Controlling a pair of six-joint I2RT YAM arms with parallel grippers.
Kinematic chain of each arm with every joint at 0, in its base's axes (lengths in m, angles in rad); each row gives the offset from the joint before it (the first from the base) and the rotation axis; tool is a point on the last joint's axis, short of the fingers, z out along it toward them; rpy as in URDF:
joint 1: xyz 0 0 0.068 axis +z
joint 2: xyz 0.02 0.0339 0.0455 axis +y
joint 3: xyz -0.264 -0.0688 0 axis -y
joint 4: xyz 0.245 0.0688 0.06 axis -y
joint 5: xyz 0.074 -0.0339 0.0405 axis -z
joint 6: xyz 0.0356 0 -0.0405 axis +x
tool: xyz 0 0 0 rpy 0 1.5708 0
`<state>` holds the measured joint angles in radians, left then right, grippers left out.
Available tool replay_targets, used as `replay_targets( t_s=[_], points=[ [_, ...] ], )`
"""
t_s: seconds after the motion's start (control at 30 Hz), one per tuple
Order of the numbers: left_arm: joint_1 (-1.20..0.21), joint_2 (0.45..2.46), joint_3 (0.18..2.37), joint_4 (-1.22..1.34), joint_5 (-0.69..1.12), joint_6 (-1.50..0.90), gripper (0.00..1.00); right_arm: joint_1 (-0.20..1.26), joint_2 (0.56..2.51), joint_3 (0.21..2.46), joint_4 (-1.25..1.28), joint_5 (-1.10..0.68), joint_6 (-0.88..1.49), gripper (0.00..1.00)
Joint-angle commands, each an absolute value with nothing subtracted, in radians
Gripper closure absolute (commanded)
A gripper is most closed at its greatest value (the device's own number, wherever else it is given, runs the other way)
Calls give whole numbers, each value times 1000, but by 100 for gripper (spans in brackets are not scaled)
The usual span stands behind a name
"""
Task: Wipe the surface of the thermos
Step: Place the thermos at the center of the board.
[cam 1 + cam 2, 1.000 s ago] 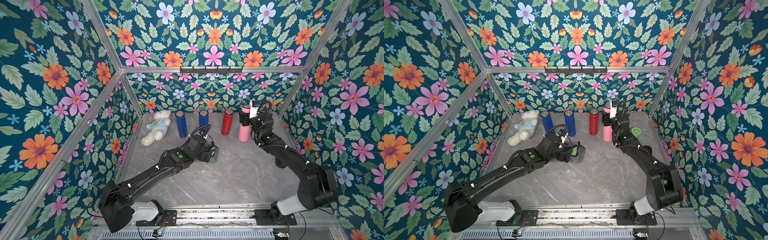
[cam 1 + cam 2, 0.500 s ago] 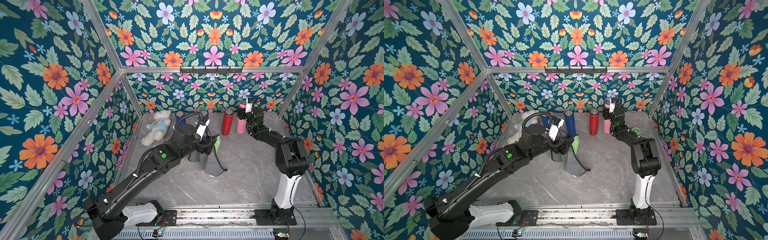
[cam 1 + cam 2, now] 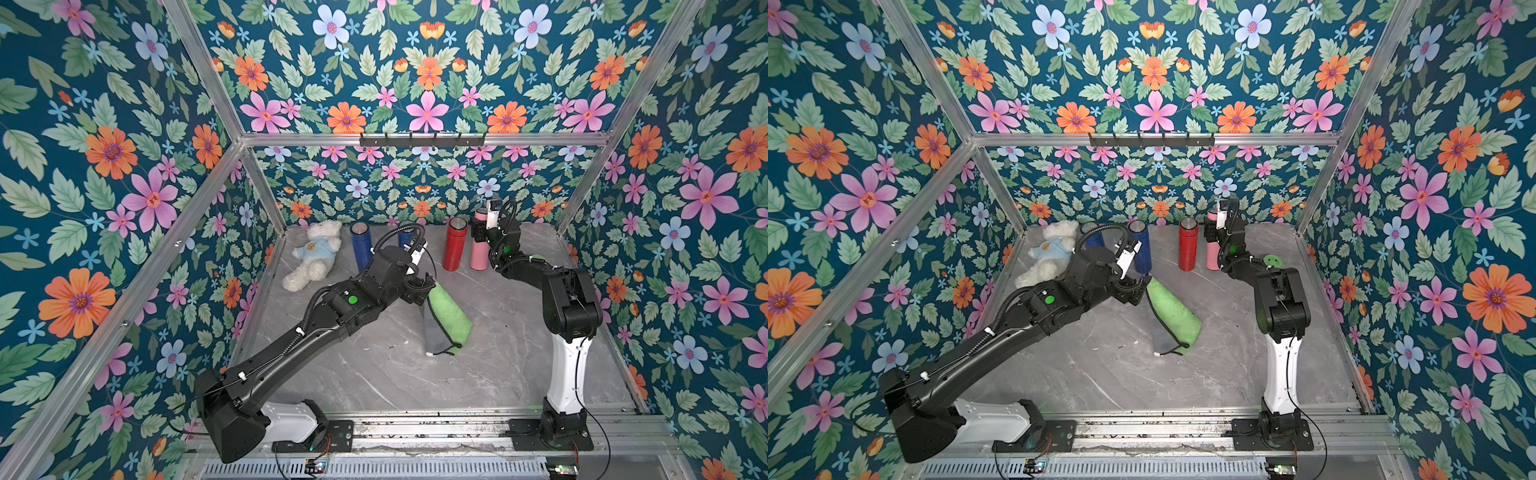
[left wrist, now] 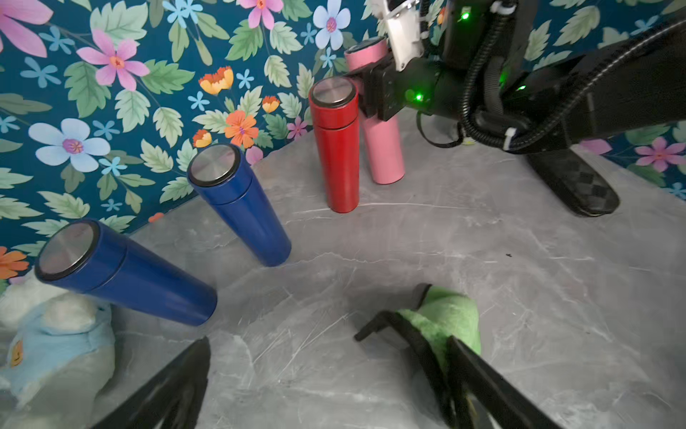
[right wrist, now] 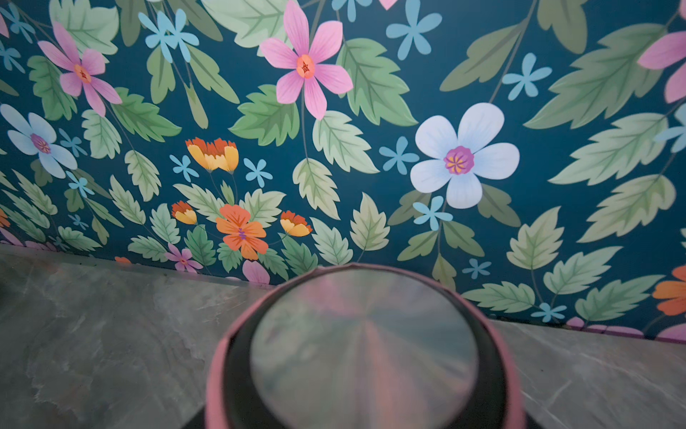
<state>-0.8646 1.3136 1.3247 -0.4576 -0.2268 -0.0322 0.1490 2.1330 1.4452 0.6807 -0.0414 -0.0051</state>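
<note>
The pink thermos (image 3: 478, 254) (image 3: 1212, 254) (image 4: 384, 148) stands near the back wall beside a red thermos (image 3: 454, 249). My right gripper (image 3: 477, 231) (image 3: 1211, 231) (image 4: 365, 97) is shut on its upper part. The right wrist view shows its steel lid (image 5: 363, 345) straight below the camera. A green and grey cloth (image 3: 446, 316) (image 3: 1171, 311) (image 4: 445, 315) hangs down from my left gripper. Its upper end rests against one finger of my left gripper (image 3: 419, 287) (image 3: 1134, 291) (image 4: 328, 341), which is wide open with bare table between the fingers.
Two blue thermoses (image 4: 241, 208) (image 4: 122, 271) stand left of the red one, the nearer partly hidden behind my left wrist in both top views. A white teddy bear (image 3: 311, 257) lies at the back left. A green round thing (image 3: 1273, 261) sits behind the right arm. Flowered walls close three sides.
The right gripper has lowered the pink thermos. The left gripper rose and moved back; the cloth, bunched at it before, now hangs down.
</note>
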Motion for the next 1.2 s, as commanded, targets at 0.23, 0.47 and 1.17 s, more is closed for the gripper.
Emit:
replay_targets(
  t_s=[0.23,0.47,1.17],
  points=[
    [-869,1378,1389,-634,-451,-53,1,140,2168,1445,857,-60,-52,100],
    [-871,1351,1344,-602,-423,-63,1,138,2180,1406,932,-64,-62,100],
    [-871,1322,1296,-657,-396,-107,1,137,2090,1119,1100,-28,-66,68]
  ],
)
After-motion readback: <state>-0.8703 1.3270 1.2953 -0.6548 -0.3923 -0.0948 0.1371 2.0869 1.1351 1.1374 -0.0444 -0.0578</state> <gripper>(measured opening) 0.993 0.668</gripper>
